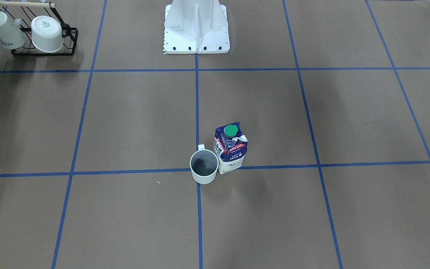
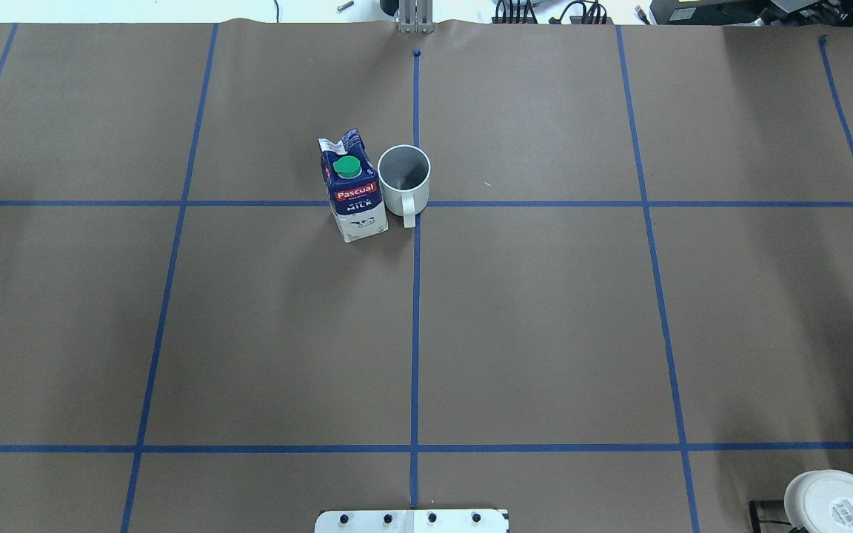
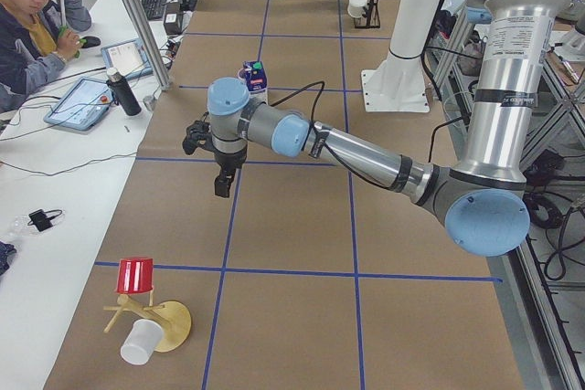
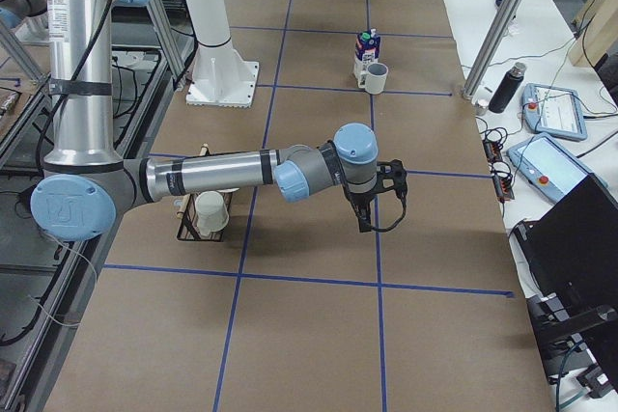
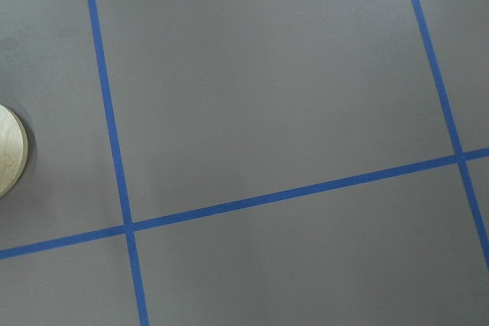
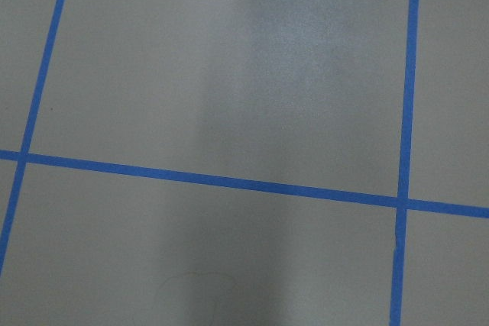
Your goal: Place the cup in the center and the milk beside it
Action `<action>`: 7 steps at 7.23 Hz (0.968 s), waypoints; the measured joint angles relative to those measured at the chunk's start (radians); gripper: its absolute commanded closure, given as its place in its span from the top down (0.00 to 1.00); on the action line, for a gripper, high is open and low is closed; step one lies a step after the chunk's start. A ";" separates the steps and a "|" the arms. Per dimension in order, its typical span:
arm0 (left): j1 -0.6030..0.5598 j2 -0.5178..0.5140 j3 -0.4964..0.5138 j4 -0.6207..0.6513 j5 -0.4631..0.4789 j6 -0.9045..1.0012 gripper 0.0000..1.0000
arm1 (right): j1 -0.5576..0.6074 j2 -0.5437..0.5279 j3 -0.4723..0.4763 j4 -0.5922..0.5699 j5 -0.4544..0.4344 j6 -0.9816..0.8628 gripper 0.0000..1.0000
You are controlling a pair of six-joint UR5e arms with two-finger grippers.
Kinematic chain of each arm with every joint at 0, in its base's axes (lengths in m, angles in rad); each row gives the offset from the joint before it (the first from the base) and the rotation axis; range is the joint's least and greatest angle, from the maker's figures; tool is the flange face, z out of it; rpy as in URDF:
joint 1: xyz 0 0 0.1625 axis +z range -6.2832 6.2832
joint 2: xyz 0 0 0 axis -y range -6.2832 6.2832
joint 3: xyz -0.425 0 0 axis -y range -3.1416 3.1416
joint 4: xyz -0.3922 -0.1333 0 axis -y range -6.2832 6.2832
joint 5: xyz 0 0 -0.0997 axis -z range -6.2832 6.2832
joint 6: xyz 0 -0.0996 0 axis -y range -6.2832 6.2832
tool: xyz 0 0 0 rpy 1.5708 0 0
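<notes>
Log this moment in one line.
cup: upright at centre tape crossing | milk: upright beside it, robot's left | left gripper: away, state unclear | right gripper: away, state unclear

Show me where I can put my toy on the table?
Big bare patch: the brown squares between the cup and the robot base. Squares out to both sides of the milk carton and cup are bare too. Crowded: the tape crossing where carton and cup stand close together, and the corner with the black mug rack.
</notes>
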 measured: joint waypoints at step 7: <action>0.001 -0.004 -0.038 0.055 0.000 0.000 0.98 | 0.005 -0.009 0.022 -0.004 -0.008 0.000 1.00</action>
